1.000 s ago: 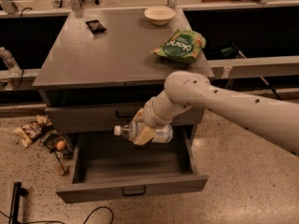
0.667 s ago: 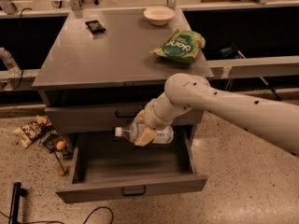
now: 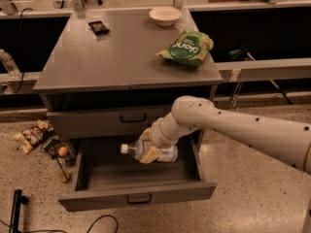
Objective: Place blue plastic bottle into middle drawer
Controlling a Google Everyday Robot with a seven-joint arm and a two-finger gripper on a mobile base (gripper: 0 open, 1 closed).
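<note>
The blue plastic bottle point(image 3: 160, 153), clear with a white cap pointing left, lies level in my gripper point(image 3: 147, 147), which is shut on it. I hold it just above the inside of the middle drawer point(image 3: 136, 196), the wide grey bottom drawer, which stands pulled open with a small black handle on its front. The bottle is over the drawer's rear middle part. My white arm point(image 3: 243, 130) reaches in from the right.
A shut shallower drawer point(image 3: 112, 120) sits above the open one. On the cabinet top are a green chip bag point(image 3: 187, 47), a white bowl point(image 3: 165, 15) and a small dark packet point(image 3: 99, 27). Snack packets point(image 3: 34, 137) lie on the floor at left.
The gripper and bottle have sunk slightly toward the open drawer; otherwise nothing has visibly moved.
</note>
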